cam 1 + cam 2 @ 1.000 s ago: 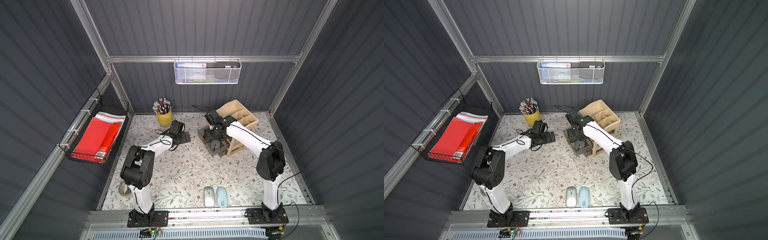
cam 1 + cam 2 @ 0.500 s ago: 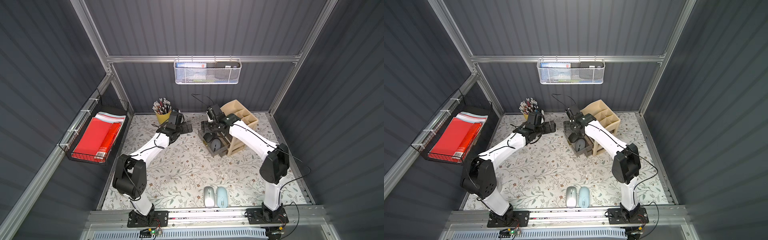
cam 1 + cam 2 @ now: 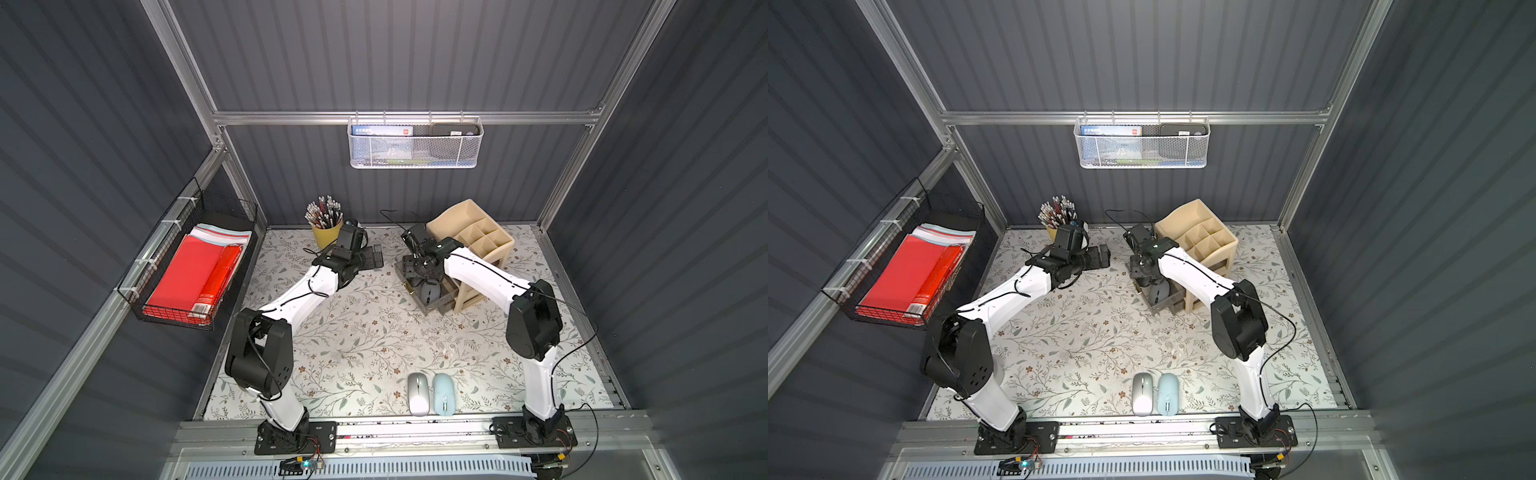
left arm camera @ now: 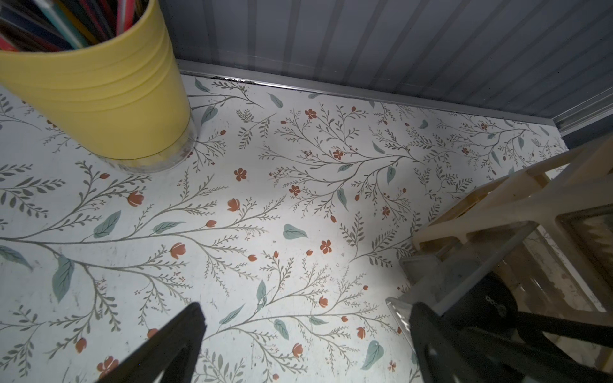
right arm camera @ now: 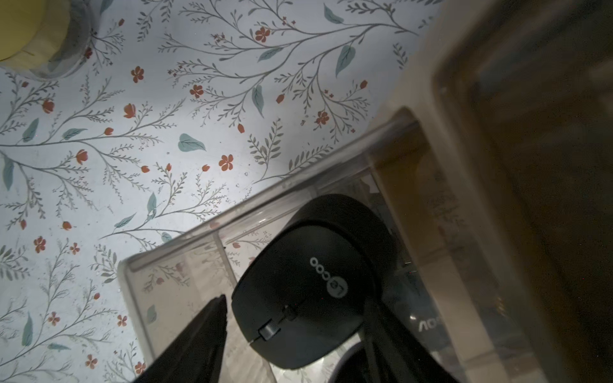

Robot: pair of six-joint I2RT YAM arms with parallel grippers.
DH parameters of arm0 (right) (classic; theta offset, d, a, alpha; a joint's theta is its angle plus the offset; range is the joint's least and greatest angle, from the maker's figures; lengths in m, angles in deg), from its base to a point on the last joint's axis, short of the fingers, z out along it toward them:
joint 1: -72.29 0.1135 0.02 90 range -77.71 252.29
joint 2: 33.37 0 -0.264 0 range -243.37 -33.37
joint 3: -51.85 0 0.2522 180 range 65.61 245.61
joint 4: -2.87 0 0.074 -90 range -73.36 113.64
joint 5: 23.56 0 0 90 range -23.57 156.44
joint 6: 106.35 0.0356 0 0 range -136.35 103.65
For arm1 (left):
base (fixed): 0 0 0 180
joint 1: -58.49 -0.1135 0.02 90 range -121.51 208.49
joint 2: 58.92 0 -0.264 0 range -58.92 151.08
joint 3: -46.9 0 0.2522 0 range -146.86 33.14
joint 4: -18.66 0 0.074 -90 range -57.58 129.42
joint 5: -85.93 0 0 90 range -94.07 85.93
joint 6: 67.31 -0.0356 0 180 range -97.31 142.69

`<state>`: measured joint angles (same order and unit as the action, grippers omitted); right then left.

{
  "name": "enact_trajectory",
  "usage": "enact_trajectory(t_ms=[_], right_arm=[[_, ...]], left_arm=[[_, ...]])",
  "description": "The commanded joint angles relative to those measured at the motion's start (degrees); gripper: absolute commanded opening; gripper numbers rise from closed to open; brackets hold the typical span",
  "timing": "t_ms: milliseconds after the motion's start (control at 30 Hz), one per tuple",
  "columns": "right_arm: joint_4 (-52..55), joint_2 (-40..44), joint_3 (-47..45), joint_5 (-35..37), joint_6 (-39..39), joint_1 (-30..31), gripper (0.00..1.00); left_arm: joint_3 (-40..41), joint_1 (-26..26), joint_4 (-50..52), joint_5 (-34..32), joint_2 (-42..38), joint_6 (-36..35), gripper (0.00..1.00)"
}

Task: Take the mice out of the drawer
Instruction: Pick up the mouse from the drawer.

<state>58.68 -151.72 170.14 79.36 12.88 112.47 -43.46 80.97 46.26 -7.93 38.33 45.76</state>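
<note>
While the right hand [image 3: 420,270] stays low over the clear drawer [image 5: 258,199], the big move of the last second belongs to the left arm. It has unfolded and reached out, and the left hand [image 3: 374,257] now hovers wide open and empty. The yellow pencil cup [image 4: 99,93] is just beside it on one side, the drawer's corner on the other. My read is that it is clearing room, or lining up for its own turn at the drawer.

The right hand is partly closed, its fingers against both flanks of a dark grey mouse [image 5: 298,298] with a white logo. That looks like a grip! The mouse is still over the drawer, and I cannot tell whether it has lifted off the bottom. A third extraction looks under way.

Now the count:
- Two mice are already out on the table, the silver-white mouse [image 3: 417,394] and the pale blue mouse [image 3: 444,394], side by side and well apart from both hands.
- One is in the right hand.
- One more, a grey mouse [image 3: 430,293], lies in the drawer just below that hand.
- A dark rounded shape behind the gripped one may be a fifth, but it is too unclear to call.
</note>
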Motion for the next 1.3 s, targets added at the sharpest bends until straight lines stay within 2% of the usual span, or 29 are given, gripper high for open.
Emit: enact_trajectory(t_ms=[0,133,433,500,533,633,700,767,1133,1267], right_arm=[[1.70,-1.97,-0.50,4.51,3.71,0.18,0.70],[-0.04,-4.87,-0.63,4.10,6.29,0.33,0.77],[-4.95,-7.63,-5.58,13.50,15.95,3.04,0.82],[-4.32,-8.16,-5.11,14.40,15.75,3.31,0.76],[-4.02,-8.39,-4.84,14.24,15.26,3.32,0.68],[-3.32,-8.15,-4.51,14.02,14.29,3.32,0.36],[-2.84,-7.40,-4.47,14.84,13.61,3.33,0.22],[-3.07,-6.12,-4.42,15.50,12.17,3.32,0.17],[-7.16,5.38,-2.41,15.00,-1.11,3.76,0.15],[-9.95,10.52,-5.70,15.67,-4.38,3.76,0.16]], left_arm=[[1.11,0.32,0.46,0.72,-0.99,-1.26,0.99],[1.69,0.37,0.52,0.34,-1.37,-1.37,0.99],[1.89,0.72,0.48,0.39,-0.95,-1.43,0.99],[2.07,0.72,0.48,0.08,-1.06,-1.54,0.99],[2.07,0.72,0.50,0.08,-1.05,-1.54,0.99],[2.02,0.79,0.48,0.08,-0.81,-1.40,0.99],[1.98,0.75,0.35,0.16,-0.75,-1.23,0.99],[2.15,0.81,0.19,0.21,-0.71,-1.16,0.99],[1.98,0.89,0.13,-0.09,-0.60,-0.68,0.99],[1.82,0.90,0.04,0.23,-0.32,-0.48,0.99]])
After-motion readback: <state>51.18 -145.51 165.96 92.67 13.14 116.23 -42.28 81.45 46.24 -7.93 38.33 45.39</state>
